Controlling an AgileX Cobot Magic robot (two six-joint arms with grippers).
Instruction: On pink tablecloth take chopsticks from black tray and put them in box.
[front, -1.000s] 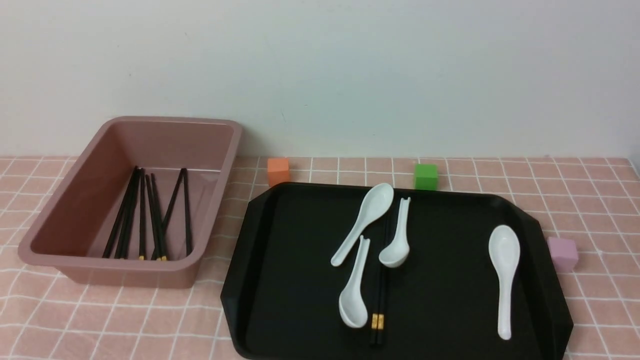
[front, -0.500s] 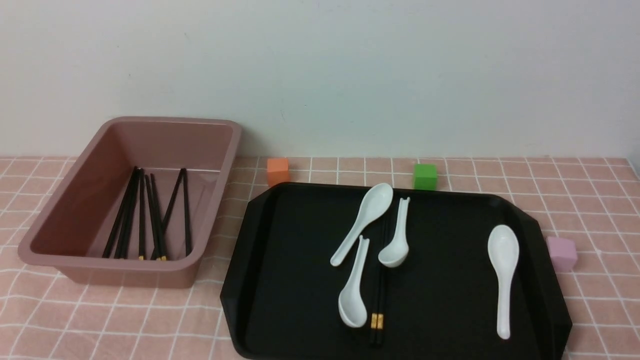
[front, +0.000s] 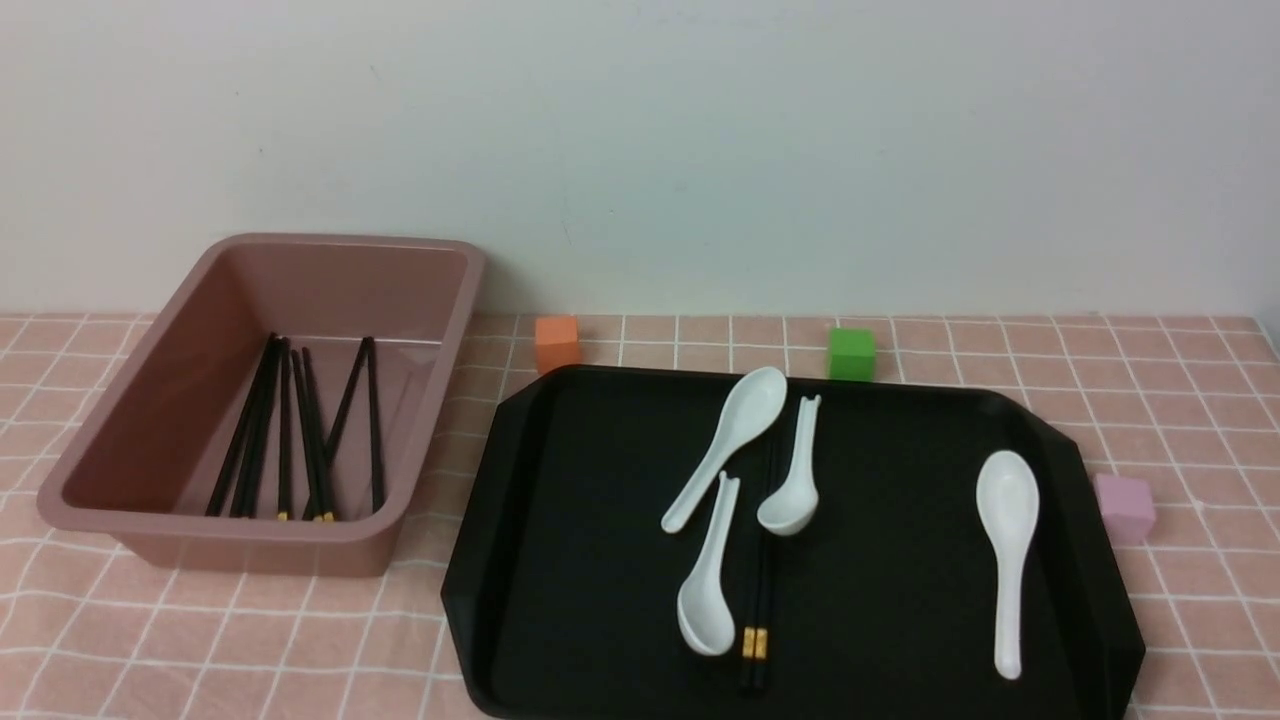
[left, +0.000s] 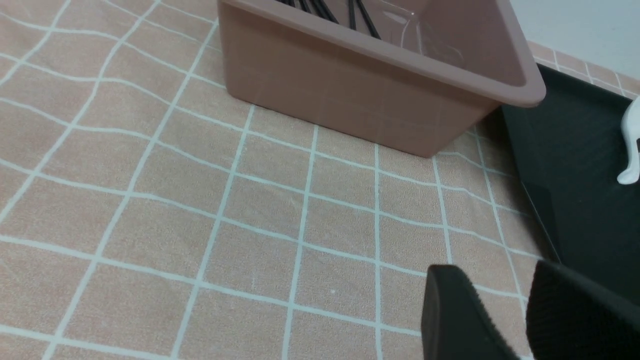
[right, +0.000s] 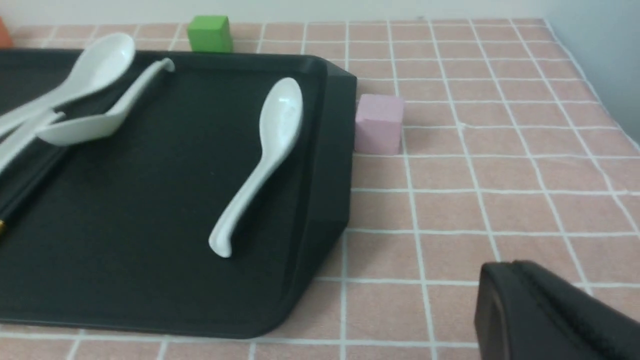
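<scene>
One pair of black chopsticks (front: 757, 600) with gold bands lies on the black tray (front: 580, 520), wedged between white spoons. Several more chopsticks (front: 290, 430) lie inside the mauve box (front: 260, 550) at the left. Both stand on the pink tablecloth (front: 1180, 400). Neither gripper shows in the front view. My left gripper (left: 500, 287) is open and empty, low over the cloth near the box (left: 350, 100) and the tray's corner (left: 575, 175). My right gripper (right: 515, 272) is shut and empty, over the cloth beside the tray (right: 150, 225), whose chopsticks (right: 30, 185) are partly visible.
Several white spoons lie on the tray; one (front: 1008, 540) is apart at the right, and the others (front: 735, 440) crowd the chopsticks. An orange cube (front: 556, 342) and a green cube (front: 851, 352) stand behind the tray. A lilac cube (front: 1124, 507) is at its right edge.
</scene>
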